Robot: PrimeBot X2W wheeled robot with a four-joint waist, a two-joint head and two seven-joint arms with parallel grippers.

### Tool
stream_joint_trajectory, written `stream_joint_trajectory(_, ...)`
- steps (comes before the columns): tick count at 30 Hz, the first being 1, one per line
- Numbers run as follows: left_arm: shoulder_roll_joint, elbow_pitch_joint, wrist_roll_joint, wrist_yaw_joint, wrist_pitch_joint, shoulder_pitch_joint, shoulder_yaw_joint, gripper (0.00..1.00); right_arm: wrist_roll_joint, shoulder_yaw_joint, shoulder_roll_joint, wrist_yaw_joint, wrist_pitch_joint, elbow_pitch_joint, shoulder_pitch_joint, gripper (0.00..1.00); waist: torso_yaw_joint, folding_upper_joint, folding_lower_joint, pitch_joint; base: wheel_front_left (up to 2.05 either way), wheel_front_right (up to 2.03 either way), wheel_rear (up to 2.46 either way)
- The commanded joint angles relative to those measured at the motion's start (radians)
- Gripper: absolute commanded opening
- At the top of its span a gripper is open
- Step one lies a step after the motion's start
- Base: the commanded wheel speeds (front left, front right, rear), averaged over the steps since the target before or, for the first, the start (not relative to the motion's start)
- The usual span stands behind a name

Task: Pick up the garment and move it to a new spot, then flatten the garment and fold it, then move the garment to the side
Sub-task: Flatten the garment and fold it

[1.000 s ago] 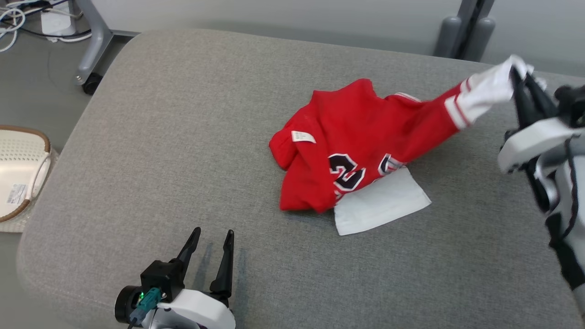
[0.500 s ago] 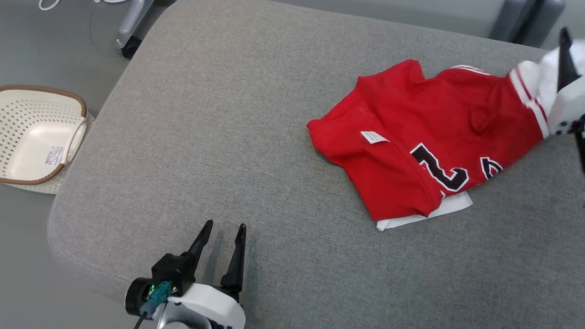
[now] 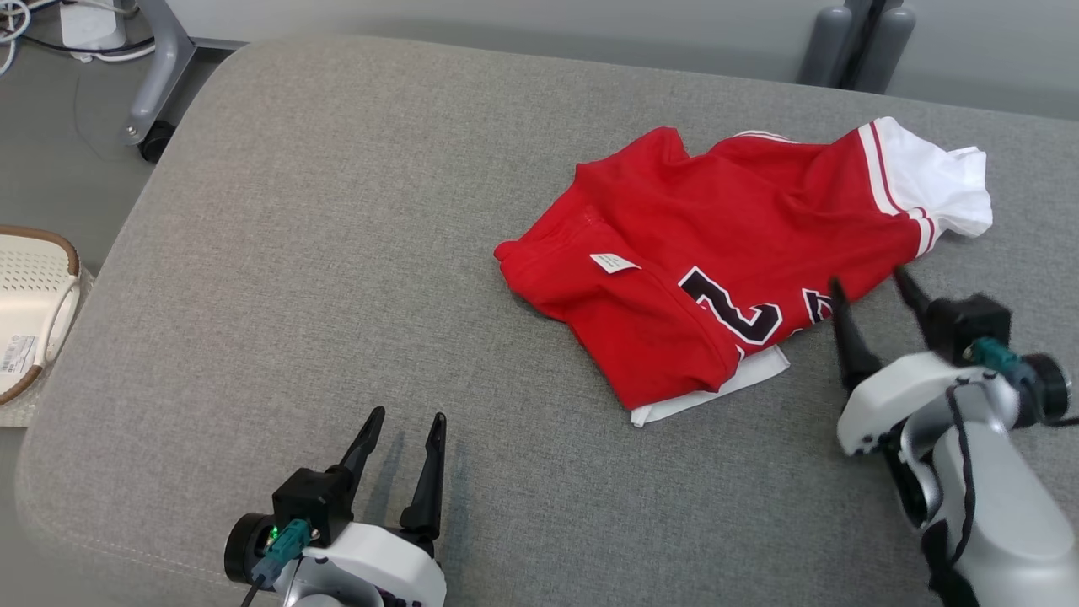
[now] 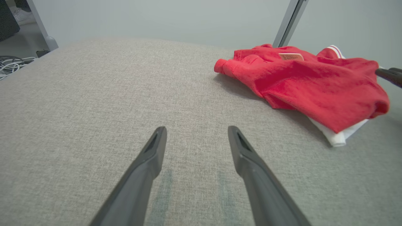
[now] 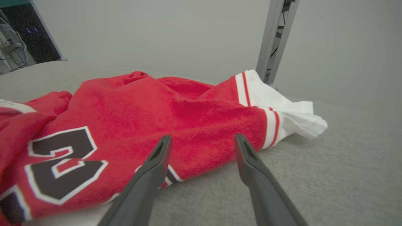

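Note:
The garment (image 3: 716, 244) is a red jersey with black-and-white numbers and white sleeves, lying crumpled on the right half of the grey cushion (image 3: 337, 211). One white sleeve (image 3: 936, 181) lies spread at its far right, another white part (image 3: 716, 392) pokes out under the near edge. My right gripper (image 3: 872, 282) stands open at the garment's near right edge, holding nothing. In the right wrist view the garment (image 5: 141, 125) lies just beyond my open right gripper (image 5: 202, 138). My left gripper (image 3: 405, 417) is open over bare cushion at the near left; the left wrist view shows the garment (image 4: 307, 81) ahead to the right.
A cream perforated basket (image 3: 29, 312) with a brown rim stands on the floor left of the cushion. Grey frame legs (image 3: 160, 76) and cables are at the far left, and a grey post (image 3: 860, 42) stands behind the cushion at the far right.
My right gripper let go of the white sleeve, which now lies on the cushion, and came back to the garment's near right edge. The head camera shifted. The left gripper stayed put.

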Motion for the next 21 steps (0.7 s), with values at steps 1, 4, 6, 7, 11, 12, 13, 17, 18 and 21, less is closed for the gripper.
stream_joint_trajectory(1, 0.004, 0.002, 0.005, -0.001, -0.001, 0.0, 0.002, 1.0, 0.024, 0.019, 0.005, 0.0, -0.004, -0.018, 0.038, 1.0, -0.004, 0.0, 0.0, -0.007, 0.0, 0.0, 0.0)
stream_joint_trajectory(4, 0.004, 0.004, 0.007, -0.005, -0.001, 0.002, 0.0, 1.0, 0.07, 0.068, 0.017, 0.0, -0.004, -0.058, 0.093, 1.0, -0.002, 0.0, 0.0, -0.013, 0.0, 0.0, 0.0)
stream_joint_trajectory(6, 0.004, 0.006, 0.009, -0.009, -0.001, 0.01, 0.003, 1.0, 0.088, 0.098, 0.023, 0.0, -0.004, -0.065, 0.122, 1.0, 0.003, 0.0, 0.0, -0.017, 0.0, 0.0, 0.0)
stream_joint_trajectory(7, 0.004, 0.008, 0.009, -0.009, -0.001, 0.013, 0.003, 1.0, 0.099, 0.108, 0.026, 0.0, -0.004, -0.065, 0.134, 1.0, 0.007, 0.0, 0.0, -0.019, 0.0, 0.0, 0.0)
stream_joint_trajectory(11, 0.004, 0.012, 0.008, -0.01, -0.001, 0.021, 0.0, 1.0, 0.119, 0.151, 0.023, 0.0, -0.004, -0.046, 0.151, 1.0, 0.025, 0.0, 0.0, -0.024, 0.0, 0.0, 0.0)
stream_joint_trajectory(12, 0.004, 0.013, 0.007, -0.009, -0.001, 0.023, -0.001, 1.0, 0.122, 0.153, 0.021, 0.0, -0.004, -0.042, 0.152, 1.0, 0.03, 0.0, 0.0, -0.026, 0.0, 0.0, 0.0)
stream_joint_trajectory(13, 0.004, 0.012, 0.006, -0.007, -0.001, 0.024, -0.001, 1.0, 0.125, 0.155, 0.019, 0.0, -0.004, -0.036, 0.151, 1.0, 0.034, 0.0, 0.0, -0.027, 0.0, 0.0, 0.0)
stream_joint_trajectory(17, 0.004, 0.015, 0.005, -0.003, -0.001, 0.033, 0.002, 1.0, 0.118, 0.152, 0.015, 0.0, -0.004, 0.006, 0.157, 0.0, 0.044, 0.0, 0.0, -0.034, 0.0, 0.0, 0.0)
stream_joint_trajectory(18, 0.004, 0.016, 0.004, -0.002, -0.001, 0.036, 0.003, 1.0, 0.121, 0.148, 0.016, 0.0, -0.002, 0.014, 0.161, 0.0, 0.044, 0.0, 0.0, -0.037, 0.0, 0.0, 0.0)
stream_joint_trajectory(21, 0.004, 0.017, 0.005, 0.002, -0.001, 0.045, 0.008, 1.0, 0.13, 0.134, 0.018, 0.0, -0.002, 0.018, 0.171, 0.0, 0.037, 0.0, 0.0, -0.047, 0.0, 0.0, 0.0)
